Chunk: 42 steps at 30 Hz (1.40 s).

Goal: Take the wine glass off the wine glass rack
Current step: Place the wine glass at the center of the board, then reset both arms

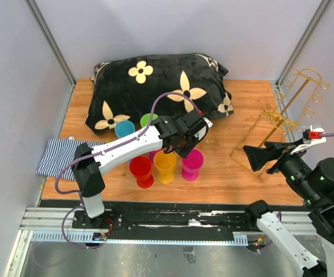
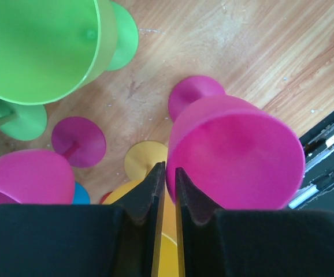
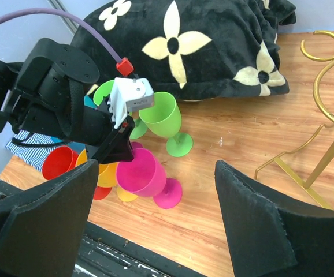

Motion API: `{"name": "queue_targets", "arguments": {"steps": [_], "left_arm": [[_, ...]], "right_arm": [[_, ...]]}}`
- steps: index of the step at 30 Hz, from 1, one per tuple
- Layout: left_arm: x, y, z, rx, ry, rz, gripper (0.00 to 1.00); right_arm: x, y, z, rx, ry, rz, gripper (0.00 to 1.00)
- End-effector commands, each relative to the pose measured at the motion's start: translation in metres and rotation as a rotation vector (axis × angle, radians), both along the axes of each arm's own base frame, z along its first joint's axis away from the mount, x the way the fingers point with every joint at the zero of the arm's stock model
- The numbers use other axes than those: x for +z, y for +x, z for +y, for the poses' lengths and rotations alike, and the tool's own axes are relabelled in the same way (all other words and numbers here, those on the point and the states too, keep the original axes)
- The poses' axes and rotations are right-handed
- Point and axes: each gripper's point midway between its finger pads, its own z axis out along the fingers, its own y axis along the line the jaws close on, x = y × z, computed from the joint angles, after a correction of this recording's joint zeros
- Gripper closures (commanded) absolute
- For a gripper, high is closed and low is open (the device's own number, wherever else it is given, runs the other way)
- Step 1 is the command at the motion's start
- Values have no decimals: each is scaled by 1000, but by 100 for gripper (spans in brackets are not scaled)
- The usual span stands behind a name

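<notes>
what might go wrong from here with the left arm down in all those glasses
1. The left gripper has its jaws almost closed on the rim of the magenta glass, with the yellow glass right beside its fingers. Pulling away could tip either one into the red glass.
2. The right gripper is open and empty close to the wine glass rack. A careless move may snag its thin wire and shift it.

I count eight wine glasses on the bench (image 1: 248, 104): two green wine glasses (image 3: 162, 114), two magenta wine glasses (image 2: 236, 156), one yellow wine glass (image 1: 165, 164), one red wine glass (image 1: 141, 168) and two blue wine glasses (image 1: 124, 128). I also count one gold-wire wine glass rack (image 3: 327, 160), one black flowered pillow (image 1: 155, 86) and one striped cloth (image 1: 57, 156).
</notes>
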Motion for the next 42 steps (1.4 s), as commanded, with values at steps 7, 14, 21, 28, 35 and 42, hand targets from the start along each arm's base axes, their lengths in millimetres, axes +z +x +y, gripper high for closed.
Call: {"name": "queue_targets", "arguments": {"steps": [7,14,21,28,35,42], "left_arm": [[22,22,0,47,-1,-79,37],[120,28,2,110,-342,-298,0],[210,43,98,377,-626,-550,0],[236,61,248,753,-635,-763,0],[251,20,338,1136,-656,-974,0],[268,-25,359,1151,-815,-1016,0]], "right_arm": [[0,-2,2,22,-13,-21,17],[2,4,17,114,-73,-48,10],[22,33,20,119,-228,-88,2],[66,55,11,57,-337,-203,2],[74,58,17,91,-370,-247,2],[60,51,23,116,-301,-230,2]]}}
